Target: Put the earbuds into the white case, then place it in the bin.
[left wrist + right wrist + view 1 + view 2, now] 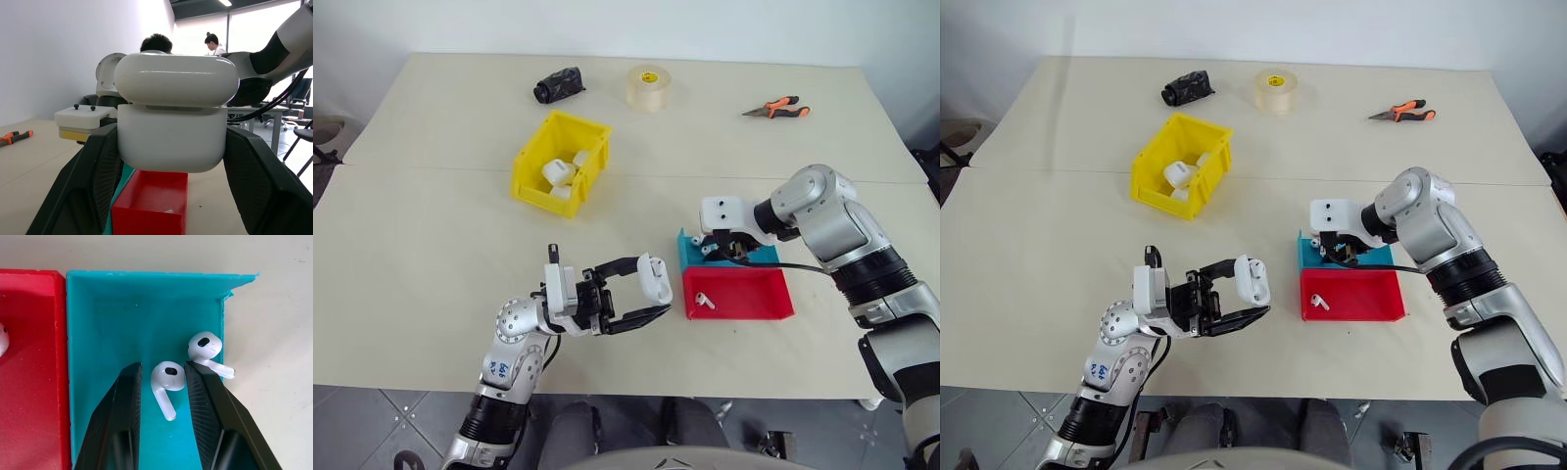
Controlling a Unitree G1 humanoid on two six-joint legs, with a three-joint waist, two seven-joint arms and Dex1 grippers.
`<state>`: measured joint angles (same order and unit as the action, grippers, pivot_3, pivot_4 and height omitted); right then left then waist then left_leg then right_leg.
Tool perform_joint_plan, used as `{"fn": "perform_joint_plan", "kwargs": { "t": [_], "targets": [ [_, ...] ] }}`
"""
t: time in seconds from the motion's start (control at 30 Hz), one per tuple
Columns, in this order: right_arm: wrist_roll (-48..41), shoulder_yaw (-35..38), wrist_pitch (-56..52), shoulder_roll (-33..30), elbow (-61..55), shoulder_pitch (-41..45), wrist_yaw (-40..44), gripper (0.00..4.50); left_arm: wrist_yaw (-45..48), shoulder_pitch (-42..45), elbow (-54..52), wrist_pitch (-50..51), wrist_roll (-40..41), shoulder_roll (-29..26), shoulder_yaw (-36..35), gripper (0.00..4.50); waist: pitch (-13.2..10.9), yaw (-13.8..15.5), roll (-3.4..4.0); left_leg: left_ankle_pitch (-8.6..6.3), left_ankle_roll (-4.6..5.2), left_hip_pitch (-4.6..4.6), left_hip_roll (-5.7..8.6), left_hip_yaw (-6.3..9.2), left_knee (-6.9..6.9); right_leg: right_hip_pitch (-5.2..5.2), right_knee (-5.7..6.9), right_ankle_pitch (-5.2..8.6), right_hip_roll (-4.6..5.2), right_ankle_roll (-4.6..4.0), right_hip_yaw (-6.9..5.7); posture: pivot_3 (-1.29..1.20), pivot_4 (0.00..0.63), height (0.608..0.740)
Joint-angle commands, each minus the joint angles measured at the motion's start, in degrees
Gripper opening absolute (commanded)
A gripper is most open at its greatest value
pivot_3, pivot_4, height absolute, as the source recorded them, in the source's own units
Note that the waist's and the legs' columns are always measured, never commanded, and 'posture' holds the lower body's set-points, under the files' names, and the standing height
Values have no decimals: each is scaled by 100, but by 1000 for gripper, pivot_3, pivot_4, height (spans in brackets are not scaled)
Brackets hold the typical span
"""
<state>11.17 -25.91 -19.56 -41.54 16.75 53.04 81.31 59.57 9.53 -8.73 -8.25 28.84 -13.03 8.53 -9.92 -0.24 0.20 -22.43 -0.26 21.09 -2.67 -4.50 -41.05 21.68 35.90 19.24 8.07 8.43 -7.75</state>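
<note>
Left gripper (651,297) is clamped on the white case (655,278), held off the table (431,245) at the near edge, fingers pointing right toward the trays. In the left wrist view the case (176,117) sits upright between both fingers (98,176), lid slightly raised, seam visible.

Right gripper (164,382) is down in the teal tray (102,333), jaws partly open, straddling one earbud (166,382). The bud lies between the fingers; contact not clear, so no confirmed grip. Second earbud (208,352) lies just beside the outer finger against the tray wall, stem over the rim.

Red tray (744,294) touches the teal one on its near side and holds one more earbud (705,301).

Yellow bin (560,162) is far left of the trays, well apart from both grippers, with several white pieces inside.

Far edge: black bundle (558,85), tape roll (649,87), orange-handled pliers (777,109)
</note>
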Motion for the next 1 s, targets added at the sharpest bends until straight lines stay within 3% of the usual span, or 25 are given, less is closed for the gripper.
{"fn": "perform_joint_plan", "kwargs": {
  "t": [0.03,0.13,0.37,0.47,0.57,0.77,1.0],
  "targets": [
    [26,25,82,35,55,30,-16,1038,-21,3,-247,-62,60,12,7,2973,0,-3,0,0,0,0,0,0,0,0,0,0,0,0,0,0,150,740],
    [33,31,103,46,83,19,-22,469,-17,10,-246,-60,66,2,-7,2973,0,-7,0,0,0,-3,0,0,-1,-2,0,0,0,0,0,0,150,740],
    [-38,195,7,-3,19,10,-107,470,8,2,-251,-60,85,-27,-14,2973,0,-7,0,0,0,-3,-1,0,-2,-3,0,0,0,0,1,0,150,740],
    [-359,598,-198,-23,-27,51,-221,470,45,64,-207,-53,106,-50,-35,2973,-1,5,2,0,0,0,-1,0,-2,-1,0,0,0,0,0,0,150,740],
    [-943,1151,-311,-87,-183,-101,-158,470,85,248,-60,8,187,-88,-137,2973,-1,15,2,0,0,3,0,1,-1,0,0,0,0,0,-1,0,150,740],
    [-2870,2710,-623,94,-1161,-1228,-49,470,179,949,568,256,330,-76,-375,2973,-2,47,0,0,0,4,4,8,-2,-6,-2,0,2,0,-6,0,150,740],
    [-4846,3861,-1892,890,-2471,-2118,-1191,470,421,1475,1085,499,438,41,-460,2973,-2,18,0,0,0,1,2,11,0,-5,3,0,-2,0,-7,0,150,740]
  ]
}}
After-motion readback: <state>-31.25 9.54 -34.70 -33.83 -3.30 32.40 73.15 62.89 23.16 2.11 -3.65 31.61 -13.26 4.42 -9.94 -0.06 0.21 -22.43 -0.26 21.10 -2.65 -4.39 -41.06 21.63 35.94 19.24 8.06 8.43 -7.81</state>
